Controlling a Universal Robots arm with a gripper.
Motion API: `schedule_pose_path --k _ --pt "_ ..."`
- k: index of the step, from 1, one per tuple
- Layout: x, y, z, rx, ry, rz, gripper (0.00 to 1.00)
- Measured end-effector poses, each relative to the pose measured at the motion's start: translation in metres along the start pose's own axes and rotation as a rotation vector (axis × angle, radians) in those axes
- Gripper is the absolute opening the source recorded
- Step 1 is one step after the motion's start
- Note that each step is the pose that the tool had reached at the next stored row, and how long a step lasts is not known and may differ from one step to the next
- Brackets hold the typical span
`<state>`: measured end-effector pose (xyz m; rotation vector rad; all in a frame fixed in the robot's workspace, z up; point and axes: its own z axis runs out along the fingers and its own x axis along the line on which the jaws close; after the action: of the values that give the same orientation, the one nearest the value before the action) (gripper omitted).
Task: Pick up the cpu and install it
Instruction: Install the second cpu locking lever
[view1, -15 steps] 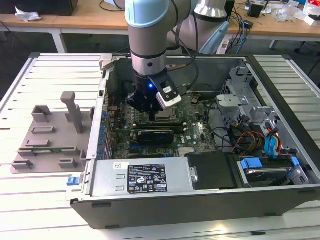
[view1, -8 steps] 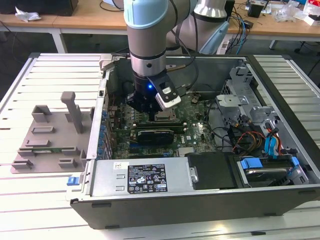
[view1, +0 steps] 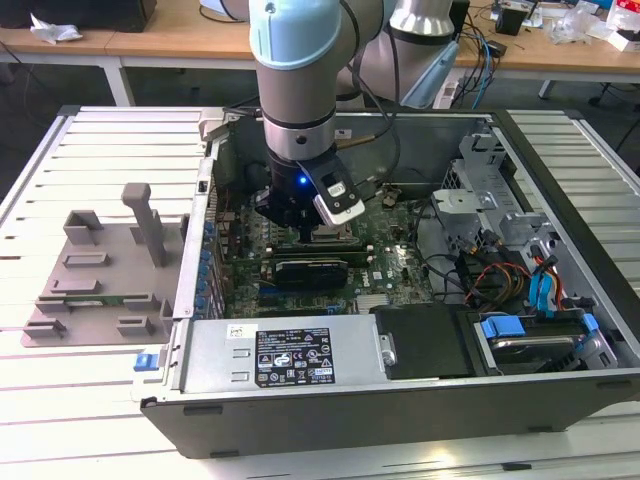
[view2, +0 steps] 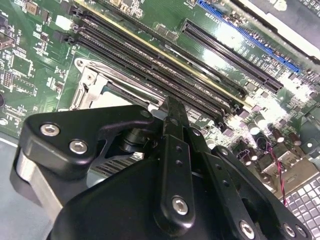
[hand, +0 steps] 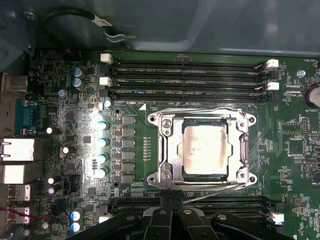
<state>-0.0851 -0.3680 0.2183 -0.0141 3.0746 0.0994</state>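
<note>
The cpu (hand: 205, 150), a pale silvery square chip, lies flat inside the metal socket frame (hand: 165, 150) on the green motherboard (hand: 60, 80). My gripper (hand: 172, 195) is shut with nothing between its fingers. Its tips stand together at the frame's edge, beside the thin wire lever (hand: 215, 192). In the second wrist view the black gripper (view2: 172, 102) points at the socket frame (view2: 90, 82), just short of the memory slots (view2: 165, 70). In the exterior view the gripper (view1: 305, 235) reaches down into the open computer case (view1: 400, 400), over the socket frame (view1: 330, 238).
Memory slots (hand: 190, 80) run along both sides of the socket. A long black card (view1: 312, 270) lies just in front of the gripper. Coloured cables (view1: 490, 270) and drive bays (view1: 530, 340) take up the exterior view's right. A grey fixture (view1: 100, 270) sits left of the case.
</note>
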Motion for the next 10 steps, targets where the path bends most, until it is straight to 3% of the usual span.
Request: schedule_pose_path --k 7,10 --pt "0.0 -0.0001 0.0 -0.0003 0.0001 0.0 0.11" --pt "0.0 -0.0003 0.0 -0.0052 0.0 0.0 0.11"
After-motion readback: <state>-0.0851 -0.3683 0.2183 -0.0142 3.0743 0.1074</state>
